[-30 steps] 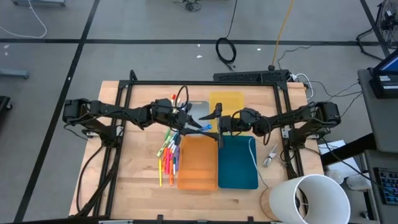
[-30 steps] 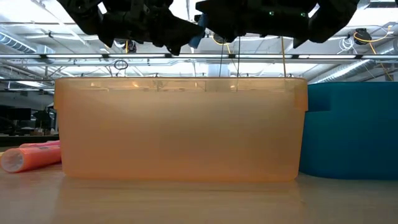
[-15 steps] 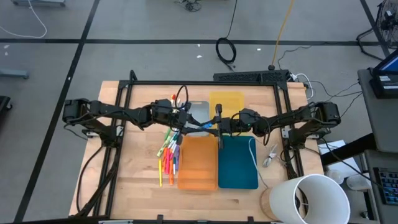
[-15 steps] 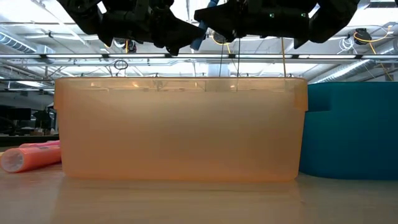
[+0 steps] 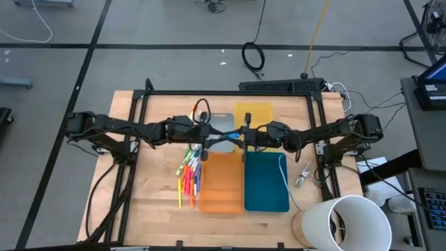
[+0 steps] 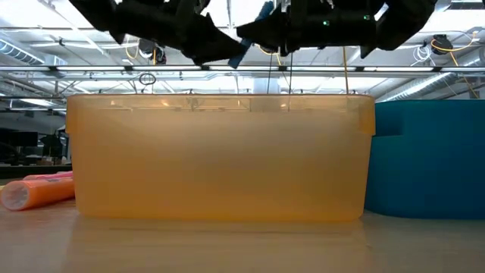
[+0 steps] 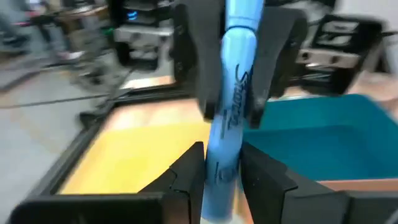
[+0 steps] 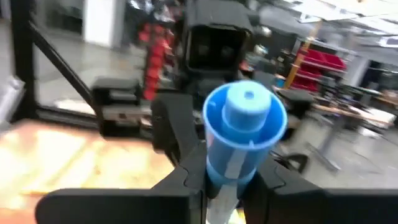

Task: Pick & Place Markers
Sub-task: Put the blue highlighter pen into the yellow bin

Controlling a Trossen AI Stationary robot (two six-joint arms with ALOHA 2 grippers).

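Observation:
A blue marker (image 5: pixel 234 137) hangs slanting above the gap between the grey tray (image 5: pixel 221 123) and the yellow tray (image 5: pixel 221 183), with a gripper at each end. My left gripper (image 5: pixel 223 138) comes at it from the table's left, my right gripper (image 5: pixel 244 135) from the right, and the right is shut on it while the left is opening. The other markers (image 5: pixel 189 171) lie in a loose heap on the wood left of the orange tray. In the low view one orange marker (image 6: pixel 38 189) lies on the table beside that tray (image 6: pixel 220 155). My left gripper has the blue marker's barrel (image 7: pixel 222 163) between its two fingers (image 7: pixel 189 177), coming level from the table's left and lying across the marker. The marker is lifted clear and runs up and down across the fingers. My right gripper pinches the marker's other end, just behind the wide round cap (image 8: pixel 244 118), between its two fingers (image 8: pixel 180 177). It comes level from the table's right, across the marker, which is clear of the trays.
A teal tray (image 5: pixel 266 181) stands right of the orange one, a yellow tray (image 5: pixel 254 113) behind it. A white cord (image 5: pixel 282 167) crosses the teal tray's right side. A big white cylinder (image 5: pixel 345 223) stands at the near right corner. A black frame (image 5: pixel 146 104) rims the table.
My right gripper, wide open a second ago, has shut on the blue marker's free end. My left gripper has turned at the wrist, but the marker still slants steeply between the two arms.

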